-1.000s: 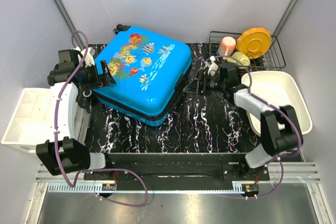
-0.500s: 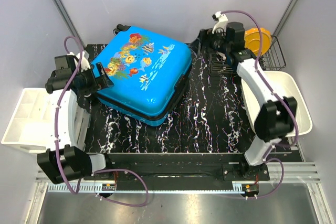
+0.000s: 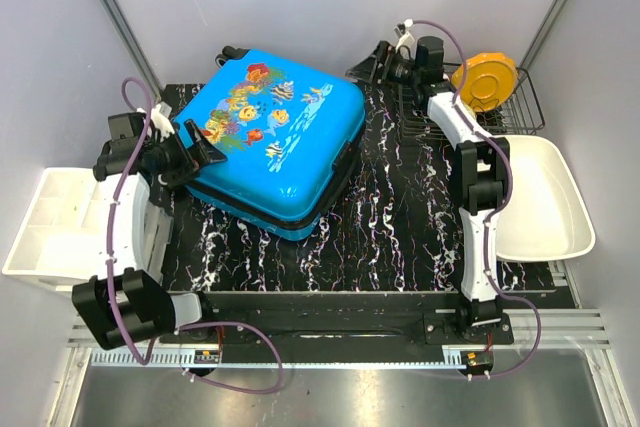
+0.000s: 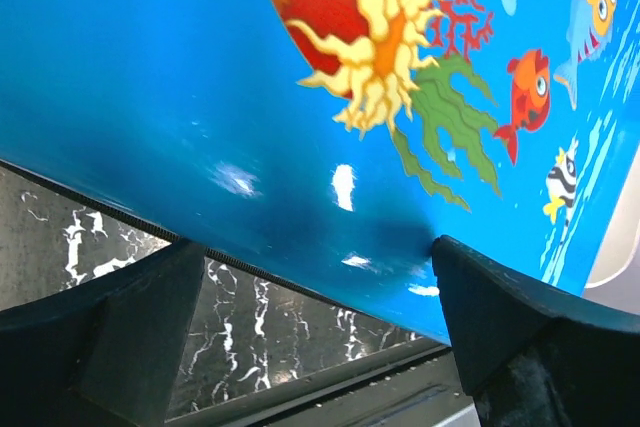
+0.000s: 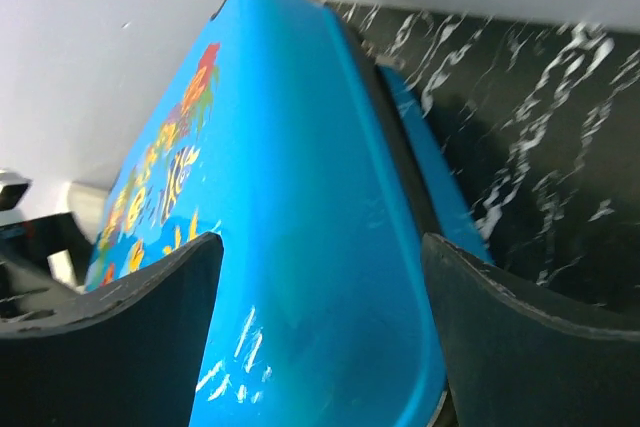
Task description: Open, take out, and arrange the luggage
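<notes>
Far left, white bin (image 3: 40, 237), off the table edge, not involved. Left gripper (image 3: 208, 145) sits at the luggage's left corner, jaws spread wide; in the wrist view the glossy shell fills the gap between both fingers (image 4: 110, 337), nothing clamped, contact can't be told. Luggage (image 3: 280, 137) lies flat and closed on the black marbled table (image 3: 400, 217), left of centre, turned at an angle, fish print up, wheels (image 3: 232, 51) at the far end. Black seam (image 3: 335, 172) runs round the side between the two halves; no zip pull can be made out. Right gripper (image 3: 364, 65) hangs near the far right corner, jaws wide too, shell edge framed between them in the wrist view, holding nothing. Far right: wire rack (image 3: 525, 112) with an orange plate (image 3: 483, 80), and a white tub (image 3: 545, 197) in front of it. Handling guess: stiff hard shell, won't deform, slick and curved so pads likely slide on the face; bulky, probably hollow and moderate in weight. Best hold looks like the rim by the seam or a corner, one gripper bracing while the other lifts the lid.
</notes>
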Controlling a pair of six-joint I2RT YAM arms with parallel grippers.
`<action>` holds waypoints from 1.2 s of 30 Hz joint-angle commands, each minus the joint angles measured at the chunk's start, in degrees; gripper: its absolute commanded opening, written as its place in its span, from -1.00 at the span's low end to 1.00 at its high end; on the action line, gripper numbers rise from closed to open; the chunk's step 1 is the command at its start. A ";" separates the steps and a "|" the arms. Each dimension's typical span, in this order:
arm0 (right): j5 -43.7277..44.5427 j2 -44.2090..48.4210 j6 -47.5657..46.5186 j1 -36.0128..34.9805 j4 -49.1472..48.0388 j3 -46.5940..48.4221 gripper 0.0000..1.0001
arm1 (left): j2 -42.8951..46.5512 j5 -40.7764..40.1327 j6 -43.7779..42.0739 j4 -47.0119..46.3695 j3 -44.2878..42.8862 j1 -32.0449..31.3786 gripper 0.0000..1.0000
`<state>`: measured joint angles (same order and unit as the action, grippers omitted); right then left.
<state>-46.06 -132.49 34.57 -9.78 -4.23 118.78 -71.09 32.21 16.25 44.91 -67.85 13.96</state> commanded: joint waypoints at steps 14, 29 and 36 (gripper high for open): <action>-16.78 32.36 -1.85 -3.93 -2.05 -45.10 0.62 | -25.66 3.39 -3.41 -10.89 -19.84 -7.17 0.98; -11.60 41.61 -16.72 -15.52 5.73 -50.41 0.71 | -28.70 -1.45 -11.94 -6.06 -40.44 -6.05 0.98; -8.70 37.92 -13.04 -19.49 -2.36 -46.54 0.73 | -14.44 -5.39 -12.92 1.85 -25.59 -4.38 0.98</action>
<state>-53.28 -92.58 20.23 -26.72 1.89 67.48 -94.24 26.76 3.88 42.44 -99.33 8.58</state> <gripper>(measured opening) 0.863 0.994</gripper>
